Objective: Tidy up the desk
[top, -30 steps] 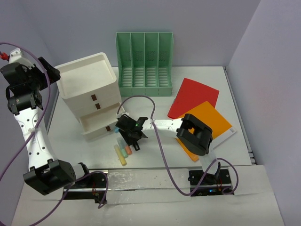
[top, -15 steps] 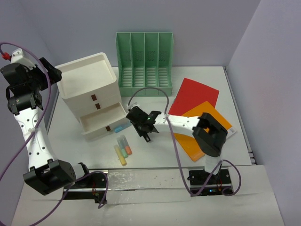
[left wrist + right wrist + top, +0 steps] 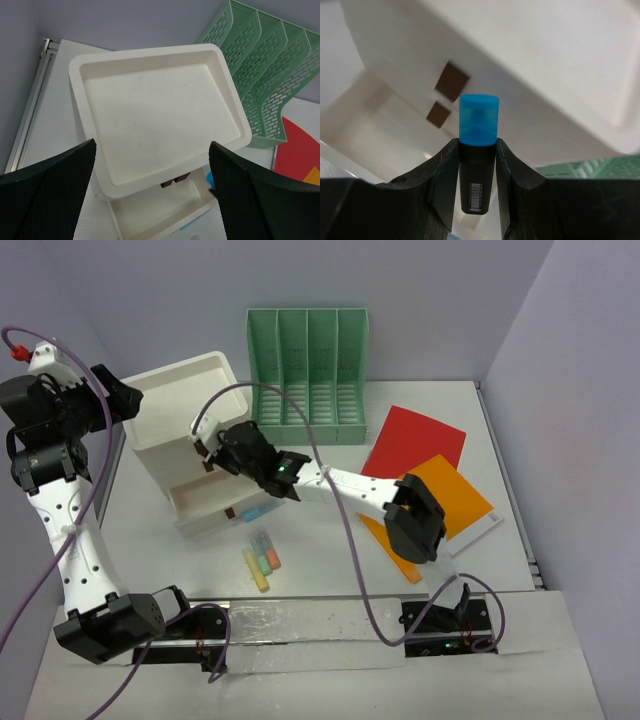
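Your right pincer (image 3: 477, 147) is clamping the blue-capped marker (image 3: 479, 117) before the drawer box (image 3: 185, 405), on the far left of the counter (image 3: 425, 395). The left pincer (image 3: 155, 185) is hanging wide open, empty. You are aiming for the open bottom drawer (image 3: 205, 502), apparently just below; descend before releasing.

One desk (image 3: 140, 530), one drawer box (image 3: 185, 405), one file holder (image 3: 307, 405).

Left arm (image 3: 70, 530): raised high, wrist nearly level.
Left fingers (image 3: 50, 200): spread wide apart.
Right arm (image 3: 350, 488): stretched far forward and leftward.
Right fingers (image 3: 442, 175): clamped on blue-capped marker (image 3: 478, 120), cap poking past the fingertips.
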